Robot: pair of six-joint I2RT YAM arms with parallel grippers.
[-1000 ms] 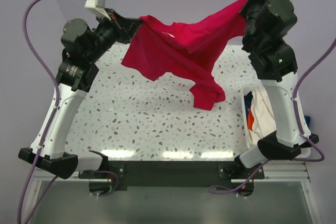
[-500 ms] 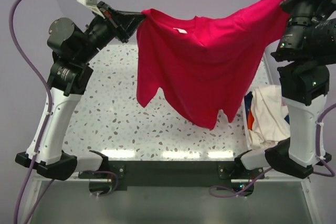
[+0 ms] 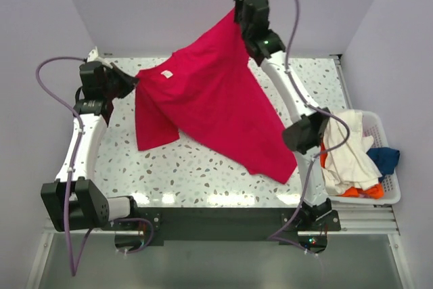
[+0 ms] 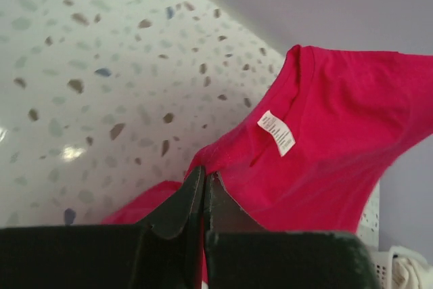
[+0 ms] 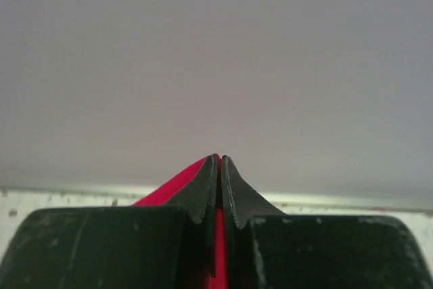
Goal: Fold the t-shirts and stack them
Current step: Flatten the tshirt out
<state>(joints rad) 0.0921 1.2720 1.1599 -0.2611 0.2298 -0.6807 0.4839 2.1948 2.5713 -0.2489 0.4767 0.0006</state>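
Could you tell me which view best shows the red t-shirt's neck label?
Left wrist view: the white label on the red t-shirt looms close. The top view shows a speck; the right wrist, none.

walls (image 3: 155,5): plain lavender, 9 to 3 o'clock | table (image 3: 189,167): white speckled top, centre | glare (image 3: 223,199): bright strips, 6 o'clock edge | frame (image 3: 369,221): grey metal, 6 o'clock

T-shirt (image 3: 216,109) hangs over table (image 3: 169,167); basket (image 3: 384,130) at right.

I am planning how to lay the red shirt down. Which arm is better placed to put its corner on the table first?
Probably the left. The left gripper grips the red t-shirt lower down, though well above the table, while the right gripper holds its part high up.
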